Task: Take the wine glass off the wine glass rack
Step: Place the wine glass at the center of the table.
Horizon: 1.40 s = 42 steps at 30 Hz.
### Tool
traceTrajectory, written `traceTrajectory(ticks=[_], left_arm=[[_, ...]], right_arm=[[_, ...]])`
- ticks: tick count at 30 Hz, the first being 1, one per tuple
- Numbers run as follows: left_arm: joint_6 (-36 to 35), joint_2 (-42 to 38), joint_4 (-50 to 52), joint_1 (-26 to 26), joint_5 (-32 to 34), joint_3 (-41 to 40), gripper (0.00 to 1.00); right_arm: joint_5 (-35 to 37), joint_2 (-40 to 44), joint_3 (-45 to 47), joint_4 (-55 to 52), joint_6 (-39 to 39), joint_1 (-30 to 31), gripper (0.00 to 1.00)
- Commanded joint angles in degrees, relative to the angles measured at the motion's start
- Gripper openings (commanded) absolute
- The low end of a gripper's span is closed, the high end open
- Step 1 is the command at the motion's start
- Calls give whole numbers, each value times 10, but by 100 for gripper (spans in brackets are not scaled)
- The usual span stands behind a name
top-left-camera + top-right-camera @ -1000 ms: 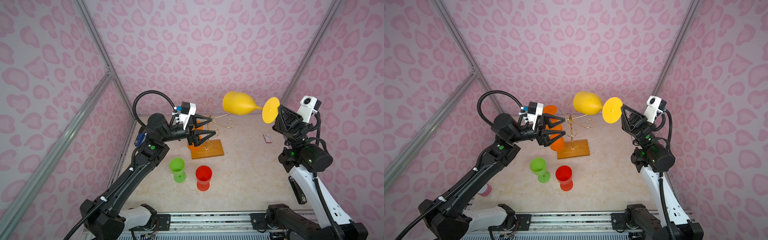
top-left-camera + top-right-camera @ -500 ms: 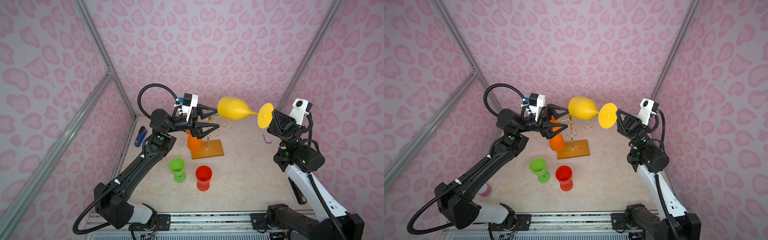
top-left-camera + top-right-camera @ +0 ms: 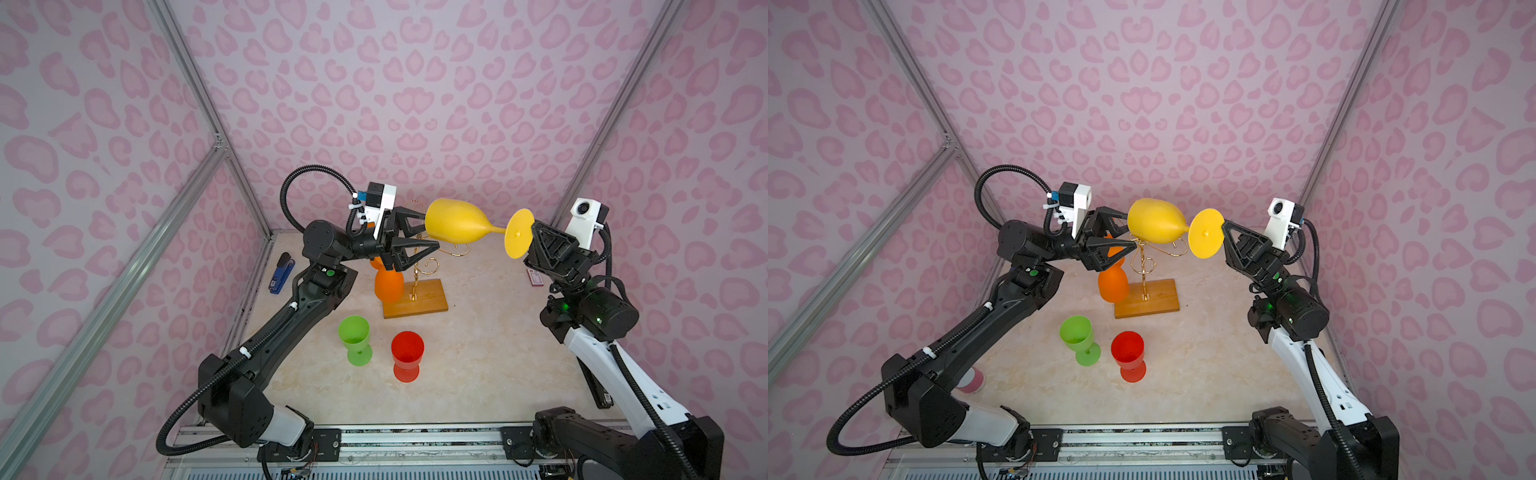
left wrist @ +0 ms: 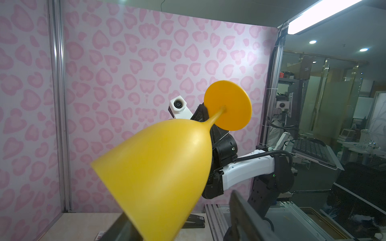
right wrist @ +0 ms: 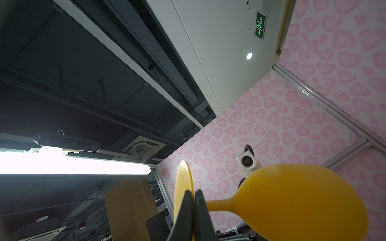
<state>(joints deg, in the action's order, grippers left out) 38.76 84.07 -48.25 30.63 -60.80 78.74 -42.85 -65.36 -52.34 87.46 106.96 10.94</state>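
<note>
- Worktop (image 3: 498,353) front: green goblet (image 3: 354,338), red goblet (image 3: 407,353), upright.
- Wine glass rack (image 3: 415,297) behind, orange glass (image 3: 388,284) hanging.
- Above, yellow wine glass (image 3: 455,226) sideways, off the rack: right jaws clenched on its foot, left jaws spread around its bowl. Likely handover: left closes before right releases.

A pale, marbled bench (image 3: 478,353) fills the lower centre of both top views. The wine glass rack (image 3: 417,297) stands mid-frame on its wooden base. Below it stand a green goblet (image 3: 354,338) and a red goblet (image 3: 407,355), upright, close together. A blue stapler (image 3: 281,268) lies at the left edge and a small card (image 3: 535,277) at the right edge. A pink-and-white cup (image 3: 971,380) sits at lower left, partly hidden.
</note>
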Motion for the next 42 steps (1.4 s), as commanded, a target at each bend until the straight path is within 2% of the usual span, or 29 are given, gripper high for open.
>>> traceTrajectory(ticks=[1,10,12,15,18,21,24,26,28,30,31,35,37,42], left_arm=[[18,0,-43,0,-10,3,49],[38,-10,-57,0,-11,-3,10],[44,-16,-63,0,-13,-5,2],[45,-32,-69,0,-16,-13,2],[37,-51,-47,2,-29,-13,2],[2,-71,7,5,-53,-13,2],[-83,-98,129,11,-71,-7,2],[-197,-115,285,21,-65,14,2],[-338,-131,491,42,-20,48,2],[-424,-135,625,63,32,77,2],[-450,-137,674,74,57,87,2],[-529,-132,817,131,182,118,2],[-553,-115,881,167,261,137,2],[-573,-68,975,229,372,170,2]], right_arm=[[0,-5,6,18,-7,1,0],[-8,-17,11,19,-13,0,0],[-9,-18,18,17,-15,-6,8],[-13,-20,31,8,-19,-22,13],[-24,-15,39,2,-28,-44,28],[-42,13,48,-68,-71,-80,42],[-67,71,42,-242,-192,-113,49],[-63,122,15,-477,-348,-126,51],[18,171,-51,-801,-575,-124,53],[119,189,-98,-974,-695,-123,54],[166,194,-113,-1030,-731,-124,54],[271,206,-116,-1115,-764,-146,54],[288,213,-96,-1114,-755,-162,54],[297,210,-65,-1109,-735,-216,55]])
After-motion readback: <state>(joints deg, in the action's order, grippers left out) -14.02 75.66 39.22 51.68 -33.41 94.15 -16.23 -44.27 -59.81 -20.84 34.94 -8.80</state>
